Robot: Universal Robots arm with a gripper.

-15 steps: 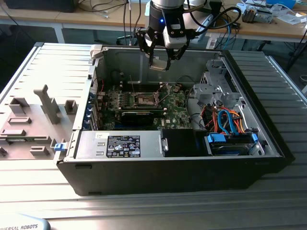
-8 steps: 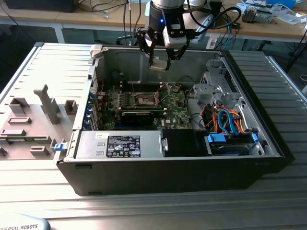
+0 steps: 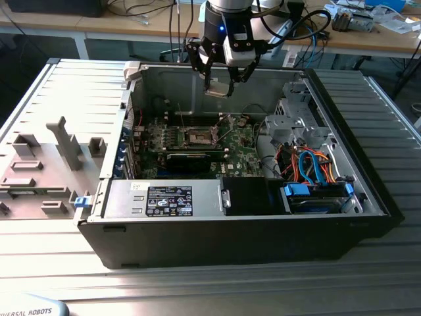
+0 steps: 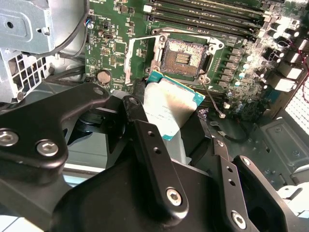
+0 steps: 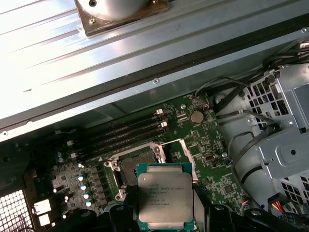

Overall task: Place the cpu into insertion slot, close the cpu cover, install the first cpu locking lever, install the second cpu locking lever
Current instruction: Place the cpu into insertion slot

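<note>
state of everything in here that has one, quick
cpu, held in the claw, not seated
insertion slot, empty, uncovered
cpu cover, swung open
claw, shut on the cpu
computer case, side open

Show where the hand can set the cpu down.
Near the held cpu, the insertion slot lies open beside the memory slots. The ribbed table before the case is bare. Crowded: cables at the exterior view's right, grey fixtures at its left.
</note>
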